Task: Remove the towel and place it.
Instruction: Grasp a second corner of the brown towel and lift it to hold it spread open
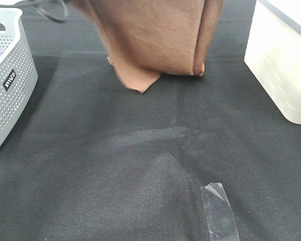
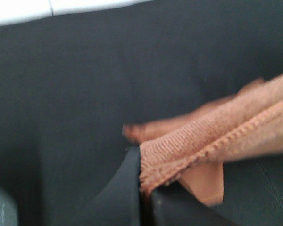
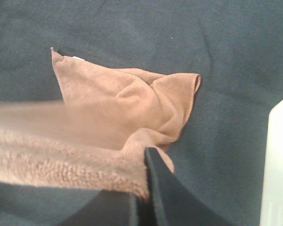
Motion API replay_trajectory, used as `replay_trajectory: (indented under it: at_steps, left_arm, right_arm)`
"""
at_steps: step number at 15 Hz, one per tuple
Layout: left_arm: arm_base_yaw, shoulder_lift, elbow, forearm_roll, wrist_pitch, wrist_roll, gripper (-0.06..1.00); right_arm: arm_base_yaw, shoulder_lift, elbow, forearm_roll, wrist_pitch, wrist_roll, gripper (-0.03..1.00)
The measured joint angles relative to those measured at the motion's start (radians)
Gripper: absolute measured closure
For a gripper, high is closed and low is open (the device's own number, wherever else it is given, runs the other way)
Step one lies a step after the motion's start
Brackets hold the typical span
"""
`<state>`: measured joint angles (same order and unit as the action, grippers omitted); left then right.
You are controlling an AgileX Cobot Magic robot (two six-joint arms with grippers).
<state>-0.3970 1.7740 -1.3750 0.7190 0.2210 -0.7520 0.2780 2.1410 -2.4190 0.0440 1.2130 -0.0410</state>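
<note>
Bench: Black cloth covers our bench (image 1: pixel 115 165). It is dark and flat, so the brown towel is easy to see on it.
Towel: Our towel (image 1: pixel 155 40) hangs in the air over the far middle of the bench. Its top goes out of the high picture. Only its low corners touch the black cloth, and there it lies a bit bunched up.
Why it hangs: We hold it at two spots on its edge, so it spreads out like a sheet and not a ball.
Left claw: Our left claw (image 2: pixel 144 186) is pinched tight on the stitched edge of the towel.
Right claw: Our right claw (image 3: pixel 140 197) is closed on the fluffy edge, with the towel squeezed between its two dark jaws.
Tag: We see a small white tag (image 3: pixel 78 58) by one low corner that rests on the bench.
Basket: A grey basket (image 1: pixel 10 80) with little holes stands at the left side, well apart from the towel.
White box: A white box (image 1: pixel 286 65) stands at the right side, near the towel but not touching it.
Place for it: We think one of these two may be where the towel goes, but we cannot tell which.
Tape: A clear strip of tape (image 1: pixel 220 211) lies on the near part of the bench, well apart from the towel.
Watch out: The low corners touch the cloth, so we think we must lift higher before we go over any wall.
</note>
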Motion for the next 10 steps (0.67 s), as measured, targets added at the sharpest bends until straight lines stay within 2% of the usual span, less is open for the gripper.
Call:
replay_trajectory:
  at_steps: [1, 2, 4, 6, 8, 9, 10]
  left_arm:
    - [-0.011, 0.0, -0.002, -0.112, 0.103, 0.095, 0.94]
    - [-0.015, 0.0, -0.028, -0.324, 0.251, 0.253, 0.94]
    - [0.002, 0.0, -0.084, -0.558, 0.413, 0.441, 0.94]
    - [0.015, -0.001, -0.123, -0.658, 0.523, 0.518, 0.94]
    - [0.019, -0.002, -0.143, -0.689, 0.604, 0.53, 0.94]
    - [0.019, -0.002, -0.143, -0.689, 0.604, 0.53, 0.94]
    - [0.019, -0.003, -0.147, -0.701, 0.667, 0.544, 0.94]
  right_arm:
    - [0.0, -0.001, 0.0, 0.019, 0.008, -0.001, 0.97]
    - [0.001, -0.002, 0.0, 0.048, 0.014, -0.004, 0.97]
    - [0.003, -0.009, 0.0, 0.071, 0.018, -0.008, 0.97]
    - [0.003, -0.033, 0.026, 0.081, 0.02, -0.009, 0.97]
    - [0.005, -0.09, 0.118, 0.082, 0.02, -0.009, 0.97]
    - [0.005, -0.09, 0.118, 0.082, 0.02, -0.009, 0.97]
    - [0.006, -0.123, 0.167, 0.091, 0.02, -0.011, 0.97]
